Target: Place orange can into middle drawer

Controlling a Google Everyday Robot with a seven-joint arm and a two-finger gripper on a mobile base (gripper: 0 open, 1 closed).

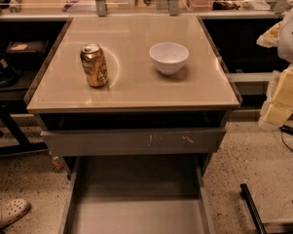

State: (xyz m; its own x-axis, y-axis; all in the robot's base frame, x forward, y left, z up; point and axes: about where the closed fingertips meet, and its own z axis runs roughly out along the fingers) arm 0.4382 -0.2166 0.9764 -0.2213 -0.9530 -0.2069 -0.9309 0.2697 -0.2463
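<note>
the orange can (94, 65) stands upright on the left part of the desk (136, 94), well apart from the white bowl (169, 57), with its long axis vertical and its silver top pointing up, so its side is free for a grasp. the middle drawer (136, 204) stands open below the scratched drawer front (134, 140) and is judged ready to receive the can. the gripper (281, 99) hangs beyond the desk's right edge, apart from the can; it is open.

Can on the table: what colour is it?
The can is golden-orange, silver top, camera view. Gripper at right edge.
</note>
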